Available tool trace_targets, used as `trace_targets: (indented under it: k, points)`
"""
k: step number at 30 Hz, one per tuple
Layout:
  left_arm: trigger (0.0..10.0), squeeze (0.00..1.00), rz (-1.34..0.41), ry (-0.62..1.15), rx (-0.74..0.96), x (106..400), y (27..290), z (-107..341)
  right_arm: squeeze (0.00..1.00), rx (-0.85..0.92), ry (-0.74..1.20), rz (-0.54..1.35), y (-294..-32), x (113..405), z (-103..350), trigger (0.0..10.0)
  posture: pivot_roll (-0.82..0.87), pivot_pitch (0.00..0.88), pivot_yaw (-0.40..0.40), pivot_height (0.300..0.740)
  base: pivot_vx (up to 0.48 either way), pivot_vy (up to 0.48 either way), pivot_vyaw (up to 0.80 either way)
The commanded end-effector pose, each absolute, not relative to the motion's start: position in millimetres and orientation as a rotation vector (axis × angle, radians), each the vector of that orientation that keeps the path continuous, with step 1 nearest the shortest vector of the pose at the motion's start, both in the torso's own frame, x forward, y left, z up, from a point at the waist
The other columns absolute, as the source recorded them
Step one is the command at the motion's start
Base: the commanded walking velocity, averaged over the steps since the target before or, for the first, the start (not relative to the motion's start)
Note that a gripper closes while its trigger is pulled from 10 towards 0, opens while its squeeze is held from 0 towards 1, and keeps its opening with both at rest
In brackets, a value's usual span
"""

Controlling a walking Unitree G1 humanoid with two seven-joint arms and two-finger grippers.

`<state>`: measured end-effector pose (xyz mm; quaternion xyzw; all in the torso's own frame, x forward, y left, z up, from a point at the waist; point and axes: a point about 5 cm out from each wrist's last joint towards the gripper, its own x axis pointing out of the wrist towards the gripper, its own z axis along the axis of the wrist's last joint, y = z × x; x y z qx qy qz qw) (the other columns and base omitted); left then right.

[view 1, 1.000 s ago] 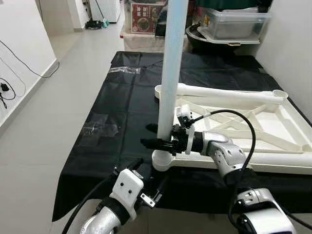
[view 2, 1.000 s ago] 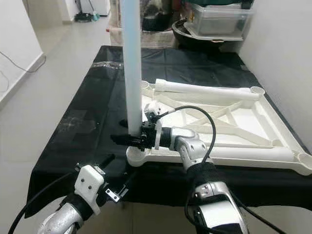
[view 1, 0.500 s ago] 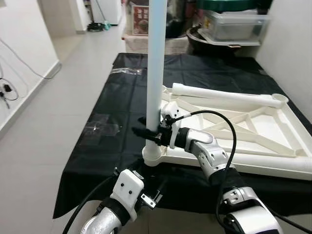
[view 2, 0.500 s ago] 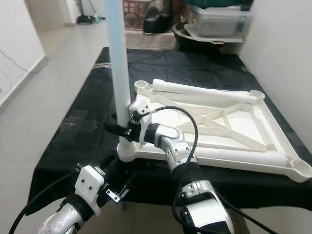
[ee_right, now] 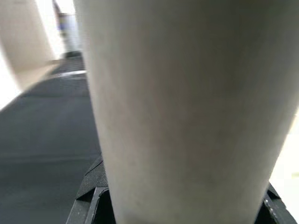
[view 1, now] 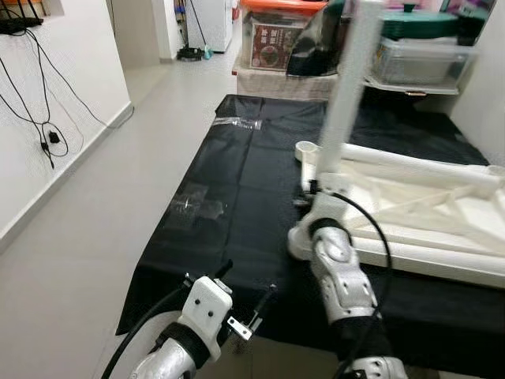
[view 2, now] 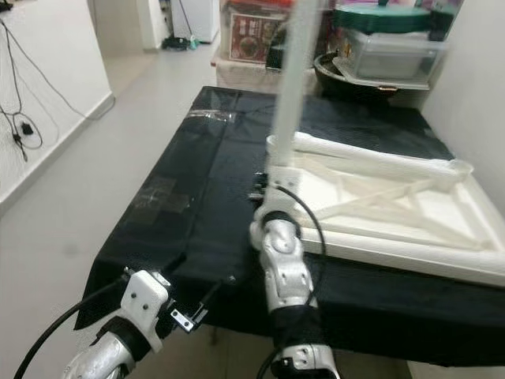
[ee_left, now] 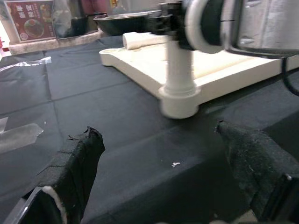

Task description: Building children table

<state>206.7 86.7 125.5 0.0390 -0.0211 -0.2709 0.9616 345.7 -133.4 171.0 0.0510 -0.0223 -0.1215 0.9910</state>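
1. White plastic table leg (view 1: 347, 87): likely light, hollow, stiff, smooth and a bit slippery; best gripped low on the shaft, just above the socket, to limit leverage.
2. Upside-down white tabletop frame (view 1: 426, 213) lies on black cloth (view 1: 237, 181); looks rigid, ribbed, light for its bulk.
3. Leg stands upright in the near corner socket (ee_left: 179, 100), tilted slightly.
4. Right gripper (view 1: 309, 192) sits at the leg's base, fingers (ee_right: 91, 186) wrapped on either side of the shaft, clamped on it by the look of the right wrist view.
5. Left gripper (ee_left: 163, 177) hangs low by the cloth's near edge, spread wide, empty, corner socket ahead between its fingers, apart from it.
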Motion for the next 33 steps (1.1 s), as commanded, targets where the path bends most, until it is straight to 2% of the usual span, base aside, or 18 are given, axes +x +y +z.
trace_targets:
  k: [1, 5, 6, 7, 8, 12, 13, 15, 16, 17, 20, 21, 22, 24, 25, 26, 27, 33]
  points:
    - [10.0, 0.00, -0.553, -0.027, 0.081, 206.1, 87.0, 122.2, 0.00, 0.274, 0.054, -0.278, -100.0, 331.7, 150.6, 0.0, 0.13, 0.069, -0.055, 0.740, 0.000, 0.000, 0.00]
    - [10.0, 0.00, -0.553, -0.028, 0.080, 206.0, 86.4, 122.3, 0.00, 0.309, 0.063, -0.271, -88.1, 332.7, 152.4, 0.2, 0.14, 0.073, -0.056, 0.740, 0.000, 0.000, 0.00]
    - [10.0, 0.00, -0.552, -0.028, 0.080, 206.1, 86.3, 122.6, 0.00, 0.310, 0.061, -0.229, -82.5, 334.1, 153.8, 10.0, 0.14, 0.075, -0.057, 0.740, 0.000, 0.000, 0.00]
    - [10.0, 0.00, -0.552, -0.028, 0.080, 206.1, 86.3, 122.6, 0.00, 0.310, 0.061, -0.229, -82.5, 334.1, 153.8, 10.0, 0.14, 0.075, -0.057, 0.740, 0.000, 0.000, 0.00]
    - [10.0, 0.00, -0.551, -0.028, 0.079, 206.2, 86.4, 122.8, 1.00, 0.318, 0.039, -0.155, -77.5, 335.7, 156.3, 10.0, 0.13, 0.080, -0.055, 0.740, 0.000, 0.000, 0.00]
    - [10.0, 0.00, -0.551, -0.028, 0.079, 206.7, 86.9, 123.0, 1.00, 0.332, -0.017, -0.029, -73.5, 336.7, 163.0, 10.0, 0.13, 0.081, -0.051, 0.740, 0.000, 0.000, 0.00]
    - [10.0, 0.00, -0.552, -0.028, 0.079, 206.9, 87.0, 123.1, 0.81, 0.336, -0.035, -0.005, -75.1, 336.9, 165.0, 10.0, 0.13, 0.082, -0.051, 0.740, 0.000, 0.000, 0.00]
    - [10.0, 0.00, -0.552, -0.028, 0.079, 206.9, 87.0, 123.1, 0.81, 0.336, -0.035, -0.005, -75.1, 336.9, 165.0, 10.0, 0.13, 0.082, -0.051, 0.740, 0.000, 0.000, 0.00]
    - [10.0, 0.00, -0.551, -0.028, 0.079, 207.0, 87.0, 123.0, 0.00, 0.344, -0.062, 0.084, -74.5, 338.0, 168.1, 10.0, 0.13, 0.082, -0.050, 0.740, 0.000, 0.000, 0.00]
    - [10.0, 0.00, -0.551, -0.028, 0.079, 207.0, 87.0, 123.0, 0.00, 0.344, -0.062, 0.084, -74.5, 338.0, 168.1, 10.0, 0.13, 0.082, -0.050, 0.740, 0.000, 0.000, 0.00]
    - [10.0, 0.00, -0.551, -0.028, 0.080, 207.4, 87.1, 122.9, 0.00, 0.371, -0.084, 0.367, -76.2, 340.3, 172.3, 10.0, 0.13, 0.082, -0.046, 0.740, 0.000, 0.000, 0.00]
    - [10.0, 0.00, -0.551, -0.028, 0.080, 207.4, 87.1, 122.9, 0.00, 0.371, -0.084, 0.367, -76.2, 340.3, 172.3, 10.0, 0.13, 0.082, -0.046, 0.740, 0.000, 0.000, 0.00]
    - [10.0, 0.00, -0.551, -0.028, 0.081, 207.8, 87.2, 122.9, 0.00, 0.348, -0.067, 0.568, -80.5, 339.7, 172.6, 10.0, 0.13, 0.081, -0.049, 0.740, 0.000, 0.000, 0.00]
    - [10.0, 0.00, -0.551, -0.028, 0.081, 207.8, 87.2, 122.9, 0.00, 0.348, -0.067, 0.568, -80.5, 339.7, 172.6, 10.0, 0.13, 0.081, -0.049, 0.740, 0.000, 0.000, 0.00]
    - [10.0, 0.00, -0.551, -0.029, 0.081, 208.2, 87.3, 123.1, 0.00, 0.326, -0.041, 0.742, -87.2, 338.6, 172.9, 10.0, 0.13, 0.082, -0.046, 0.740, 0.000, 0.000, 0.00]
    - [10.0, 0.00, -0.551, -0.029, 0.081, 208.2, 87.3, 123.1, 0.00, 0.326, -0.041, 0.742, -87.2, 338.6, 172.9, 10.0, 0.13, 0.082, -0.046, 0.740, 0.000, 0.000, 0.00]
    - [10.0, 0.00, -0.552, -0.030, 0.084, 209.0, 88.0, 123.1, 0.00, 0.286, 0.020, 1.034, -94.4, 337.9, 175.2, 10.0, 0.13, 0.081, -0.045, 0.740, 0.000, 0.000, 0.00]
    - [10.0, 0.00, -0.550, -0.030, 0.085, 209.2, 88.0, 123.3, 0.00, 0.196, 0.086, 1.308, -87.0, 340.6, 176.6, 10.0, 0.15, 0.082, -0.052, 0.740, 0.000, 0.000, 0.00]
